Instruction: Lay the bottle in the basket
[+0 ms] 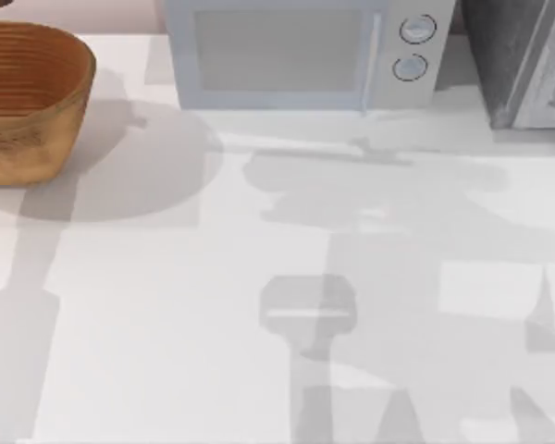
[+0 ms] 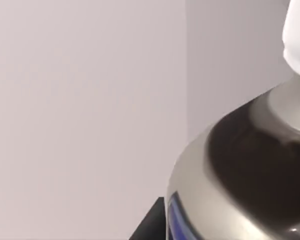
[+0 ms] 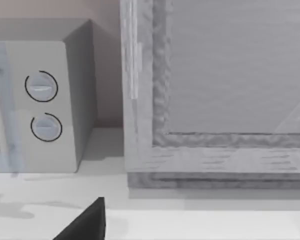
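**One bottle close at the left wrist, one basket at the far left**

One bottle, white-capped with a dark neck and blue label, looms right before the left wrist camera; whether the left claw clamps it I cannot tell. One tan-orange woven wicker basket sits on the white tabletop at far left. Beside it stand one pale grey microwave with two round knobs and one grey textured cabinet.

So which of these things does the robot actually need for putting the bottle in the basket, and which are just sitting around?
Needed for the job:
- the bottle, white-capped with a dark neck, close up in the left wrist view
- the tan woven wicker basket, at the table's far left

Just lying about:
- the pale grey microwave with two round dials, at the back
- the grey textured cabinet, at the back right
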You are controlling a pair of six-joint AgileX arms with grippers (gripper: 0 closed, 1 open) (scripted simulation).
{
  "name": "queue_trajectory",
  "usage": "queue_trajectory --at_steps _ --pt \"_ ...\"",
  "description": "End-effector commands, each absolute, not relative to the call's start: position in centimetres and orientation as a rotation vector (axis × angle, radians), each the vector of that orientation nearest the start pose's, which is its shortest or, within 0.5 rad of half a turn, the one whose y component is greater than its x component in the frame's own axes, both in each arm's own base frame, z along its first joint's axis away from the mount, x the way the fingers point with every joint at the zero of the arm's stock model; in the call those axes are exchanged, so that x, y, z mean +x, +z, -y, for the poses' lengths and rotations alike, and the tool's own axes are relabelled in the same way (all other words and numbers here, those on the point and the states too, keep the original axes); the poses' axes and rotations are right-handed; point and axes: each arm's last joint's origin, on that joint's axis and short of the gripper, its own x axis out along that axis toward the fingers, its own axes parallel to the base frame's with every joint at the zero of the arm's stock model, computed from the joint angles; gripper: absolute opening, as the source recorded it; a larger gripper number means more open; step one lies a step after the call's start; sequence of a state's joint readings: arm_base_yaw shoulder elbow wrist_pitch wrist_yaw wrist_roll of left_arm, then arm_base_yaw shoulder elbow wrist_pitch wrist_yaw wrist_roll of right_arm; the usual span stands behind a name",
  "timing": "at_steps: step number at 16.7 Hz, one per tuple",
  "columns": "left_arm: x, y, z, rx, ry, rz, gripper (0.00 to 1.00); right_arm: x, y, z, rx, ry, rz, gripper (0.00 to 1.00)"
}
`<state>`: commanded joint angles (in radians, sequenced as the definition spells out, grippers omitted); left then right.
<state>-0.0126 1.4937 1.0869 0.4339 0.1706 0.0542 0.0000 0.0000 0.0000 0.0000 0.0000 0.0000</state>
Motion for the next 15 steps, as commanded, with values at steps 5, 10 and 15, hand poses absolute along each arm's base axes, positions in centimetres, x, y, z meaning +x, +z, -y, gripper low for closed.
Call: queue_trajectory --at_steps 5,10,15 --pt "34.7 32.9 -4.5 0.002 0.0 -0.093 0.0 10.6 16.0 0.1 0.0 0.0 0.0 1.0" --pt "34.8 32.6 -4.5 0.002 0.003 -0.104 0.0 10.6 16.0 0.1 0.0 0.0 0.0 1.0" --pt "36.9 30.8 -4.7 0.002 0.004 -0.103 0.0 10.6 16.0 0.1 0.0 0.0 0.0 1.0"
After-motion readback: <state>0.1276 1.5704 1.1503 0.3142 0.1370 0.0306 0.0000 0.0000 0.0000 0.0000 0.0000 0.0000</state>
